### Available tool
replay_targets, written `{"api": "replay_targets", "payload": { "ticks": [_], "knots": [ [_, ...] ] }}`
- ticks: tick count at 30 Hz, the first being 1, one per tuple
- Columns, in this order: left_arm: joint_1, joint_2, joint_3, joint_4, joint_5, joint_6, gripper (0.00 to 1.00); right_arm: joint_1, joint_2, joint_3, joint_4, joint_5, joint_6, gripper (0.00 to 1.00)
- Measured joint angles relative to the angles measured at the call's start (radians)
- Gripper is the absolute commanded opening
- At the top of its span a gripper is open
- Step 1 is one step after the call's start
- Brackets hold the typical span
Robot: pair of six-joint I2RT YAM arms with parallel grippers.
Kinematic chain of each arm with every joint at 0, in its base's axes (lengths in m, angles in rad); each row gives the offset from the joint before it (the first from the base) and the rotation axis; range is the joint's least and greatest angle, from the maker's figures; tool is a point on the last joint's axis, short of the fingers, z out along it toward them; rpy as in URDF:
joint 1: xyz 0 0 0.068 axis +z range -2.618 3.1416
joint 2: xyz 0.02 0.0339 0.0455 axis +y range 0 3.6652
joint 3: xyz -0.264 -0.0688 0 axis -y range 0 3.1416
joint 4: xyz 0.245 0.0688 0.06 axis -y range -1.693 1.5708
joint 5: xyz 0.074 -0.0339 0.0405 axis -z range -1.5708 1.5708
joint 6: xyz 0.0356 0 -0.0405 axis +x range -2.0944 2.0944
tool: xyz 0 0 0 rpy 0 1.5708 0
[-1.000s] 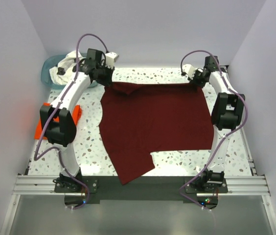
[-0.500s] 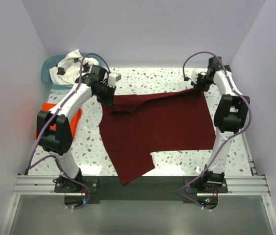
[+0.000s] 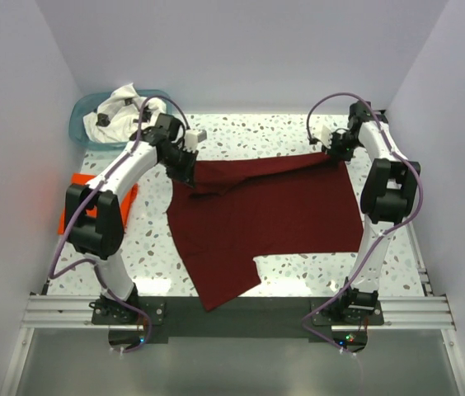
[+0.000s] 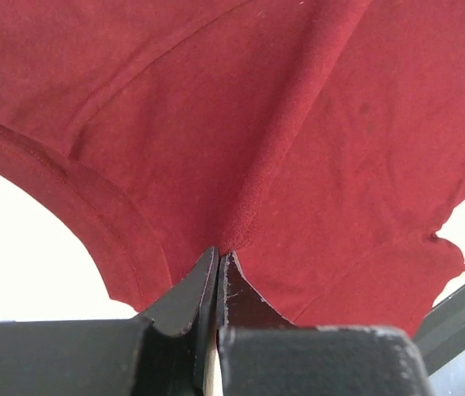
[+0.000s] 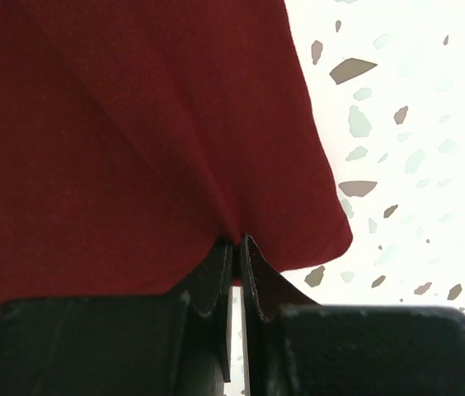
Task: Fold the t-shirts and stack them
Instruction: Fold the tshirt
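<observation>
The dark maroon t-shirt (image 3: 257, 210) lies spread over the middle of the table, its far edge lifted between the two arms. My left gripper (image 3: 185, 162) is shut on the shirt's far left edge, pinching a fold of maroon cloth (image 4: 241, 165) near the curved neckline. At the far right corner, my right gripper (image 3: 334, 151) is shut on the same maroon cloth (image 5: 133, 124). A bright orange-red t-shirt (image 3: 69, 213) lies at the left table edge, partly behind the left arm. A white t-shirt with black print (image 3: 117, 111) sits in the basket.
A teal plastic basket (image 3: 82, 111) stands at the far left corner. The speckled tabletop (image 3: 298, 268) shows around the shirt, and white walls close in on the left, back and right.
Both grippers have drawn the shirt's far edge toward the near side. The left gripper moved from the far left corner to nearer the middle; the far edge now sags between them.
</observation>
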Motion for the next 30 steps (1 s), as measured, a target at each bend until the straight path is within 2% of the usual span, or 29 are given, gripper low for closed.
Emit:
{"api": "replay_targets", "payload": {
  "ticks": [11,19,20,21,22,23,25,27,30],
  "knots": [
    [-0.047,-0.001,0.028,-0.015,0.019,0.010,0.00,0.000,0.000,0.004,-0.023,0.024,-0.042,0.00],
    [-0.082,-0.006,-0.007,-0.016,0.029,0.010,0.00,0.000,0.000,-0.025,-0.027,0.039,-0.054,0.00],
    [-0.082,-0.005,-0.012,-0.018,0.029,0.010,0.07,0.000,0.000,-0.029,-0.026,0.042,-0.057,0.00],
    [-0.082,-0.005,-0.018,-0.019,0.029,0.011,0.15,0.000,0.000,-0.031,-0.027,0.045,-0.060,0.05],
    [-0.082,-0.004,-0.023,-0.019,0.031,0.010,0.20,0.000,0.000,-0.036,-0.026,0.046,-0.062,0.14],
    [-0.082,-0.003,-0.028,-0.019,0.034,0.012,0.29,0.000,0.000,-0.042,-0.027,0.047,-0.064,0.17],
    [-0.081,-0.003,-0.041,-0.019,0.042,0.019,0.40,0.000,0.000,-0.051,-0.033,0.050,-0.071,0.33],
    [-0.081,-0.004,-0.053,-0.021,0.056,0.037,0.47,0.000,0.000,-0.053,-0.058,0.061,-0.090,0.42],
    [-0.065,-0.011,-0.054,-0.023,0.091,0.060,0.51,-0.002,-0.001,-0.052,-0.095,0.079,-0.102,0.50]
  ]
}}
